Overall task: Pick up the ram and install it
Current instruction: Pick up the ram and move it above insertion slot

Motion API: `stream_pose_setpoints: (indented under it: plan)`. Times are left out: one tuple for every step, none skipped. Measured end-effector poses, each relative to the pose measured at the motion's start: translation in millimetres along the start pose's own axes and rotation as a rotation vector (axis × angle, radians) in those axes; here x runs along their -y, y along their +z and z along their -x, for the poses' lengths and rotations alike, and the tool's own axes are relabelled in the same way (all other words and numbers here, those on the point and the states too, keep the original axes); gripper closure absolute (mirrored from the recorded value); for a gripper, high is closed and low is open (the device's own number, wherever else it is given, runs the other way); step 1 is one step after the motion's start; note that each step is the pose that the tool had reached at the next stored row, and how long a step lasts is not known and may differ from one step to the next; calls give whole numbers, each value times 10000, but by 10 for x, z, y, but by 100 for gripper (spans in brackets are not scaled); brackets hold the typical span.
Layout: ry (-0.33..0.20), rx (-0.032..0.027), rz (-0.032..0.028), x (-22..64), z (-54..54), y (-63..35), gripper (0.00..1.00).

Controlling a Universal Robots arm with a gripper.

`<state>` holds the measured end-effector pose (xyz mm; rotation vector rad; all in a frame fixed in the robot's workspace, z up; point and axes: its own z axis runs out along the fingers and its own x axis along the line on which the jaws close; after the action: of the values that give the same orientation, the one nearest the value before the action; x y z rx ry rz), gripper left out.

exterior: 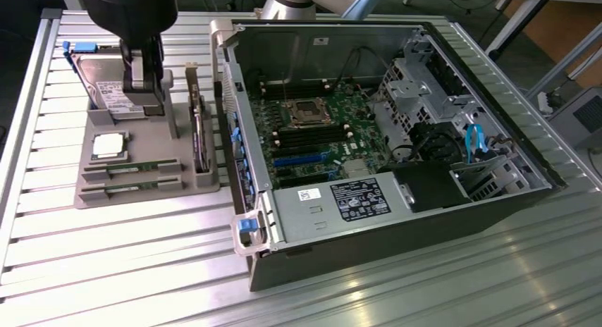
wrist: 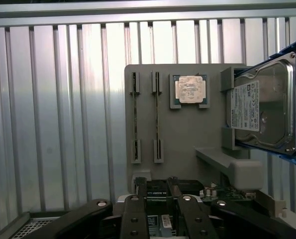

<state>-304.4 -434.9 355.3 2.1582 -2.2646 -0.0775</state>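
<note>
Two ram sticks lie edge-up in parallel slots of a grey holder tray (exterior: 141, 200): one ram stick (exterior: 132, 168) and its twin (exterior: 130, 188) at the tray's near end. In the wrist view they are thin strips, one ram stick (wrist: 135, 117) beside the other (wrist: 157, 117). My gripper (exterior: 143, 87) hangs over the tray's far end, by the hard drive, well away from the sticks. It is open with nothing between its fingers (wrist: 140, 188). The open computer case (exterior: 489, 200) lies to the exterior view's right, its motherboard (exterior: 320, 130) showing dark memory slots (exterior: 306, 138).
On the same tray are a silver hard drive (exterior: 103, 87) in a blue frame, a processor chip (exterior: 109, 145) and an upright green expansion card (exterior: 197, 130). The case wall (exterior: 230, 115) rises right beside the tray. Everything rests on a ribbed aluminium table (exterior: 123, 270).
</note>
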Motion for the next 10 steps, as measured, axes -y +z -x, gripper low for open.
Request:
stream_pose_setpoints:
  plan:
    - [0,0,1,0,0,3,70]
    - [0,1,0,0,0,6,70]
    - [1,0,0,0,0,8,70]
    - [0,0,0,1,-1,14,70]
    - [0,0,0,1,-1,21,70]
    - [0,0,0,1,-3,29,70]
    - [0,1,-1,2,-4,35,70]
    - [0,1,-1,2,-4,39,70]
    - [0,1,0,2,-5,43,70]
    - [0,0,0,2,-5,46,70]
